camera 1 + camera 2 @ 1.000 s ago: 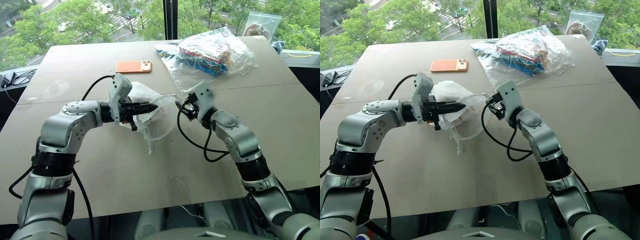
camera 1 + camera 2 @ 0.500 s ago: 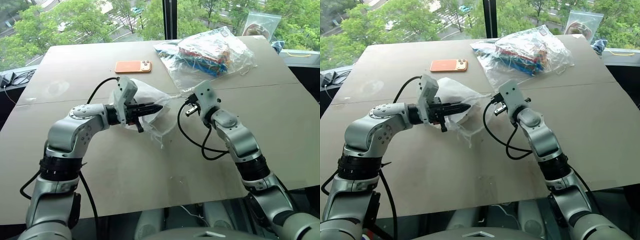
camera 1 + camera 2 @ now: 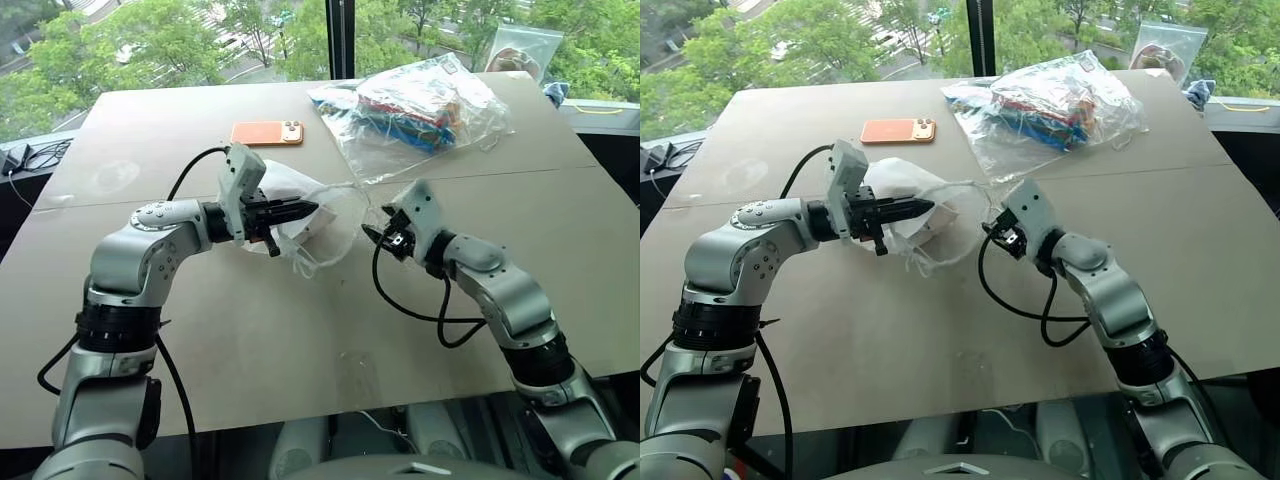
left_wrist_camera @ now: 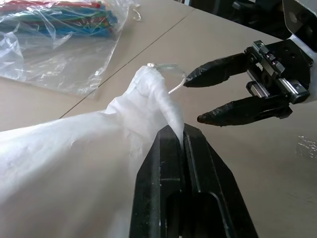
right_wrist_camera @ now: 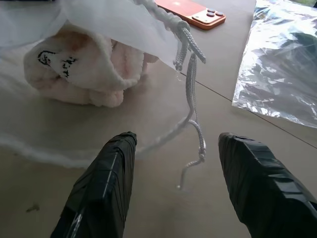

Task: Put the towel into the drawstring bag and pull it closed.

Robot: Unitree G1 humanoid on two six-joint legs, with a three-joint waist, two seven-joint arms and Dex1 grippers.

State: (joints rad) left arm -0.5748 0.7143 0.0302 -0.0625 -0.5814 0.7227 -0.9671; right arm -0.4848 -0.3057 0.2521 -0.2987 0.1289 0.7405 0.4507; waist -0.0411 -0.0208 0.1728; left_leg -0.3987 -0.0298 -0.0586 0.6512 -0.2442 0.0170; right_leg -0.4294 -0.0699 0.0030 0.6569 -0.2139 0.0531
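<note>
Left gripper point(image 4: 184, 130), fingers clamped on the drawstring bag point(image 3: 290, 200) mouth, anchors it centre-frame above the tabletop point(image 3: 300, 330). Towel point(image 5: 79, 69) sits inside. Right gripper point(image 3: 385, 238), fingers apart (nothing held), faces the dangling cord point(image 5: 190, 99).

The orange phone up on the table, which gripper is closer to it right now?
Left. The left gripper sits just in front of the orange phone, clamping the drawstring bag; the right gripper hangs farther off, open.
</note>
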